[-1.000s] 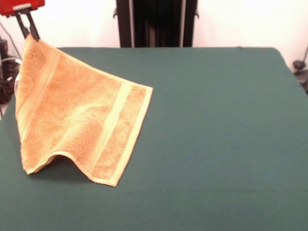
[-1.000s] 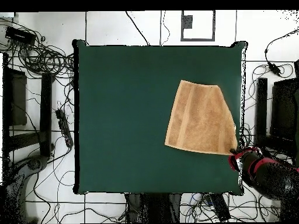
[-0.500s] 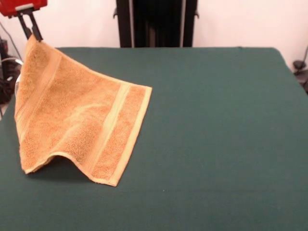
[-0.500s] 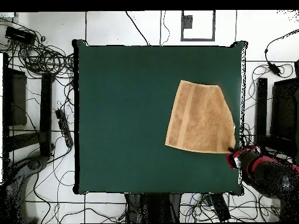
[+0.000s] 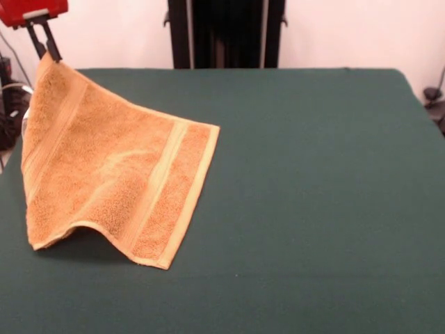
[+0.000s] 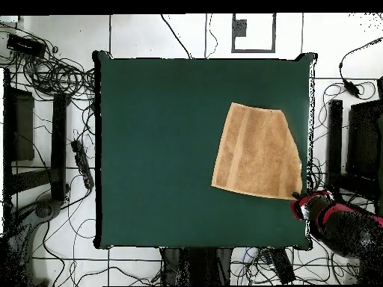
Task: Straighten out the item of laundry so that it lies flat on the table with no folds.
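An orange-tan towel (image 5: 111,170) with a paler border band hangs slanted from one raised corner at the far left of the front view. My gripper (image 5: 47,50) is shut on that corner, above the green table's (image 5: 306,174) left edge. The towel's right and lower edges rest on the felt, and its near left edge arches up off the surface. From overhead the towel (image 6: 256,152) spreads near the table's (image 6: 164,149) right side, and the gripper (image 6: 299,196) sits at its lower right corner.
Cables and dark equipment (image 6: 52,90) lie on the floor around the table in the overhead view. A black pedestal column (image 5: 226,33) stands behind the table's far edge.
The gripper with the towel's corner has shifted very slightly down and inward over the table. The towel's shape is almost the same.
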You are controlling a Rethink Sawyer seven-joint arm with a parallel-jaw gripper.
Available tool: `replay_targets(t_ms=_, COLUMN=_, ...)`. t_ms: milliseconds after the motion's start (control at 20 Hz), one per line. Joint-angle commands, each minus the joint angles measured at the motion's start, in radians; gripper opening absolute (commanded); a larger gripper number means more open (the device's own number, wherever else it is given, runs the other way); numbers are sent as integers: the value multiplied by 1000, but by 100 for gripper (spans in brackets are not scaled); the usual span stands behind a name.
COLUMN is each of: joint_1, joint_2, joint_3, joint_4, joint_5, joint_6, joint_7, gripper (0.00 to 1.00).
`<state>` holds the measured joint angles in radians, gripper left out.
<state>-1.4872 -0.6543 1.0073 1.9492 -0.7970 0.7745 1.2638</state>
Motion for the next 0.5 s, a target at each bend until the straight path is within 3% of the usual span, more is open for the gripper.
replay_targets(t_ms=50, joint_1=34, joint_2=14, joint_3=-14, joint_4=139, joint_5=-87, joint_6=-69, joint_7=-139, gripper=0)
replay_targets(t_ms=500, joint_1=41, joint_2=2, joint_3=-61, joint_4=242, joint_5=-171, joint_6=-178, joint_7=-20, gripper=0)
